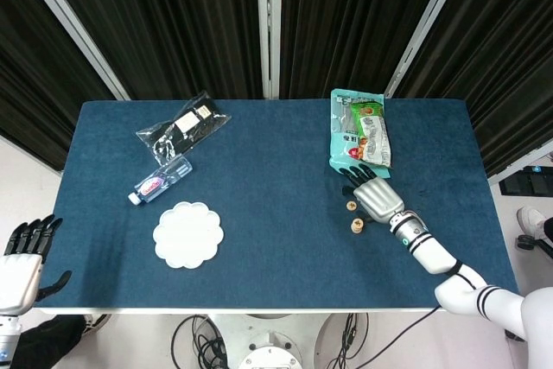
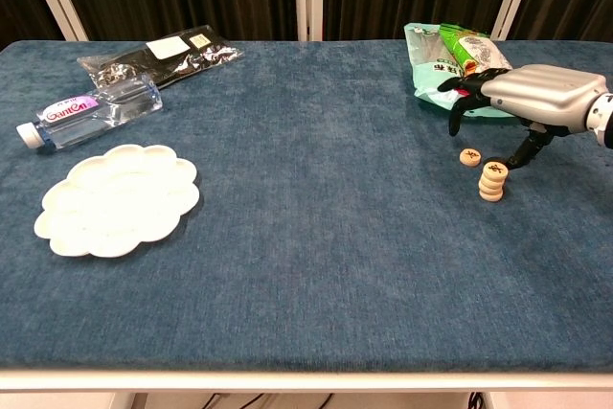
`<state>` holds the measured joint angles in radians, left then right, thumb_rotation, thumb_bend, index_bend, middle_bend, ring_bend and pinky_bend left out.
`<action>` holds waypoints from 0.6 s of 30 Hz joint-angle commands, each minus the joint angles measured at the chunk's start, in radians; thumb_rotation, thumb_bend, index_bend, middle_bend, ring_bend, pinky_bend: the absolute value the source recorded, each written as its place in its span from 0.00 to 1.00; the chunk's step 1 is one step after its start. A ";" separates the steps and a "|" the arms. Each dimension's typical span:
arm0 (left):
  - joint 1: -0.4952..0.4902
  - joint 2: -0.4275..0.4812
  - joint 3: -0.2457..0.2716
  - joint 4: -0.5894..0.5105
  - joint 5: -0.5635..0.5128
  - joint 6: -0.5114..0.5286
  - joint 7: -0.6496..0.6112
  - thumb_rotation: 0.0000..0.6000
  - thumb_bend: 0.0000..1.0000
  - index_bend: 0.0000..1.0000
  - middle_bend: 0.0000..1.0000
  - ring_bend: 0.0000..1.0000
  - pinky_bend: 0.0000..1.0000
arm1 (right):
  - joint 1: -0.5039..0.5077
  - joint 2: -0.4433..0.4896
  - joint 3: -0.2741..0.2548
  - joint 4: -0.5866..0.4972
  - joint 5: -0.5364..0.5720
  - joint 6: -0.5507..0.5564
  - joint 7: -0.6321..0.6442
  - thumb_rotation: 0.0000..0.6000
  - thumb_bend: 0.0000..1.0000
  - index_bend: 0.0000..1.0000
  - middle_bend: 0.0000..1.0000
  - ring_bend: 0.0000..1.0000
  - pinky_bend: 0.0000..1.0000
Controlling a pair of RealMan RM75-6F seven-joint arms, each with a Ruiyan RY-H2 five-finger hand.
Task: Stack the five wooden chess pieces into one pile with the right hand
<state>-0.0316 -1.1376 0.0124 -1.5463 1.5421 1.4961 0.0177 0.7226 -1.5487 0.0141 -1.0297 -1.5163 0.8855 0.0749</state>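
Note:
A short pile of round wooden chess pieces (image 2: 492, 183) (image 1: 356, 226) stands on the blue table at the right. One loose wooden piece (image 2: 470, 157) (image 1: 351, 206) lies flat just behind and left of the pile. My right hand (image 2: 522, 98) (image 1: 373, 195) hovers palm down just behind and right of both, its fingers apart and reaching past the loose piece, the thumb hanging close beside the pile's top. It holds nothing. My left hand (image 1: 19, 258) hangs off the table's near left corner with its fingers apart and nothing in them.
Green snack bags (image 2: 462, 66) (image 1: 358, 130) lie just behind the right hand. A white flower-shaped plate (image 2: 119, 198) sits at the near left, a water bottle (image 2: 88, 112) behind it, and a black plastic packet (image 2: 159, 54) at the far left.

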 commanded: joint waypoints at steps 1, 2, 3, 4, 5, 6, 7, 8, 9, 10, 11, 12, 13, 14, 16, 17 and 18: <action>0.000 0.000 -0.001 0.001 -0.002 0.000 -0.001 1.00 0.24 0.05 0.00 0.00 0.00 | 0.008 -0.011 -0.002 0.015 -0.004 -0.009 0.008 1.00 0.25 0.38 0.00 0.00 0.00; 0.000 0.000 -0.002 0.001 -0.003 0.000 -0.003 1.00 0.24 0.05 0.00 0.00 0.00 | 0.010 -0.015 -0.002 0.021 -0.003 -0.013 0.010 1.00 0.25 0.38 0.00 0.00 0.00; 0.000 0.001 -0.002 0.002 -0.003 0.001 -0.004 1.00 0.24 0.05 0.00 0.00 0.00 | 0.011 -0.018 -0.002 0.024 -0.003 -0.016 0.011 1.00 0.25 0.38 0.00 0.00 0.00; 0.000 0.001 -0.002 0.002 -0.004 0.002 -0.004 1.00 0.24 0.05 0.00 0.00 0.00 | 0.012 -0.021 -0.002 0.027 -0.003 -0.018 0.012 1.00 0.25 0.38 0.00 0.00 0.00; 0.000 0.001 -0.002 0.003 -0.003 0.002 -0.006 1.00 0.24 0.05 0.00 0.00 0.00 | 0.014 -0.026 -0.002 0.031 -0.003 -0.020 0.012 1.00 0.25 0.38 0.00 0.00 0.00; 0.000 0.002 -0.002 0.003 -0.003 0.002 -0.007 1.00 0.24 0.05 0.00 0.00 0.00 | 0.014 -0.028 -0.002 0.033 -0.002 -0.020 0.013 1.00 0.25 0.39 0.00 0.00 0.00; 0.001 0.002 -0.002 0.003 -0.004 0.003 -0.008 1.00 0.24 0.05 0.00 0.00 0.00 | 0.015 -0.031 -0.002 0.036 -0.002 -0.021 0.013 1.00 0.25 0.39 0.00 0.00 0.00; 0.001 0.002 -0.002 0.004 -0.003 0.003 -0.009 1.00 0.24 0.05 0.00 0.00 0.00 | 0.015 -0.034 -0.001 0.039 -0.001 -0.022 0.012 1.00 0.25 0.40 0.00 0.00 0.00; 0.001 0.003 -0.002 0.004 -0.002 0.004 -0.010 1.00 0.24 0.05 0.00 0.00 0.00 | 0.015 -0.036 -0.001 0.041 0.000 -0.022 0.010 1.00 0.25 0.41 0.00 0.00 0.00; 0.001 0.003 -0.002 0.004 -0.002 0.005 -0.011 1.00 0.24 0.05 0.00 0.00 0.00 | 0.014 -0.038 0.000 0.043 0.002 -0.023 0.008 1.00 0.25 0.41 0.00 0.00 0.00; 0.001 0.004 -0.002 0.004 -0.001 0.006 -0.013 1.00 0.24 0.05 0.00 0.00 0.00 | 0.014 -0.039 0.001 0.045 0.005 -0.023 0.004 1.00 0.25 0.42 0.00 0.00 0.00; 0.001 0.004 -0.002 0.004 -0.001 0.007 -0.014 1.00 0.24 0.05 0.00 0.00 0.00 | 0.013 -0.040 0.003 0.045 0.007 -0.023 0.001 1.00 0.25 0.42 0.00 0.00 0.00; 0.002 0.004 -0.001 0.004 0.000 0.007 -0.015 1.00 0.24 0.05 0.00 0.00 0.00 | 0.012 -0.040 0.003 0.045 0.009 -0.023 -0.002 1.00 0.25 0.43 0.00 0.00 0.00; 0.002 0.004 -0.001 0.004 0.001 0.008 -0.015 1.00 0.24 0.05 0.00 0.00 0.00 | 0.011 -0.040 0.004 0.044 0.011 -0.023 -0.006 1.00 0.25 0.44 0.00 0.00 0.00; 0.002 0.004 -0.001 0.004 0.002 0.009 -0.015 1.00 0.24 0.05 0.00 0.00 0.00 | 0.010 -0.039 0.005 0.043 0.014 -0.024 -0.012 1.00 0.25 0.44 0.00 0.00 0.00; 0.002 0.005 0.000 0.003 0.003 0.009 -0.015 1.00 0.24 0.05 0.00 0.00 0.00 | 0.009 -0.039 0.006 0.042 0.017 -0.023 -0.015 1.00 0.25 0.45 0.00 0.00 0.00; 0.002 0.005 0.000 0.003 0.003 0.009 -0.015 1.00 0.24 0.05 0.00 0.00 0.00 | 0.008 -0.039 0.007 0.042 0.019 -0.023 -0.018 1.00 0.25 0.45 0.00 0.00 0.00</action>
<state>-0.0299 -1.1328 0.0124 -1.5434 1.5453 1.5052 0.0028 0.7316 -1.5877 0.0201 -0.9876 -1.4986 0.8624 0.0577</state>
